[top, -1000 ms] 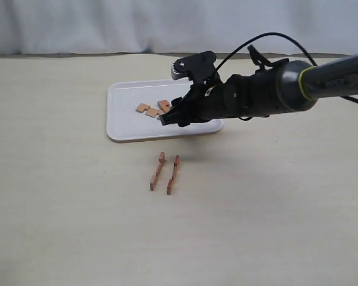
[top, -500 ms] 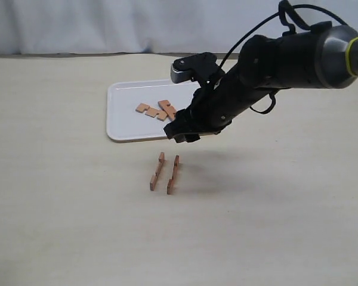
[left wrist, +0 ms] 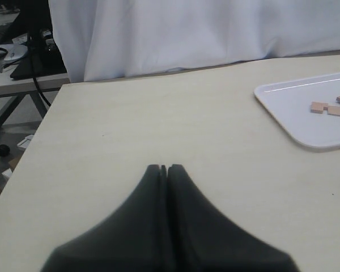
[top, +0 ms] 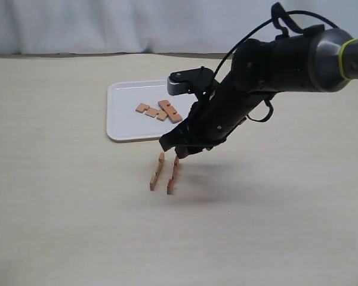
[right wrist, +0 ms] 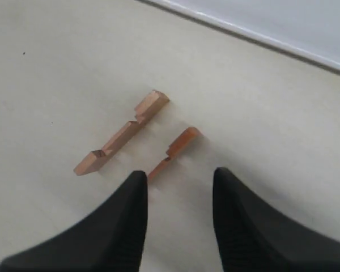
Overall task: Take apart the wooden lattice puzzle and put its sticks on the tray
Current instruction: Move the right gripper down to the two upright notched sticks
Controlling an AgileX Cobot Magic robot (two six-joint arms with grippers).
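Observation:
Two reddish-brown notched sticks lie side by side on the table: one [top: 157, 171] to the left, the other [top: 173, 175] just right of it. In the right wrist view they are the longer stick [right wrist: 122, 135] and the partly hidden one [right wrist: 173, 151]. My right gripper [top: 179, 149] hovers open just above their far ends, with nothing between its fingers [right wrist: 178, 181]. Two more sticks [top: 158, 110] rest on the white tray [top: 122, 119], also seen as sticks [left wrist: 328, 107] on the tray [left wrist: 283, 105] in the left wrist view. My left gripper [left wrist: 164, 168] is shut and empty, over bare table.
A white curtain [top: 137, 24] backs the table's far edge. In the left wrist view the table's side edge [left wrist: 28, 153] drops off, with cables and clutter [left wrist: 11, 56] beyond it.
My right gripper moved off the tray, toward the near side, to just above the two sticks on the table. The sticks have not moved.

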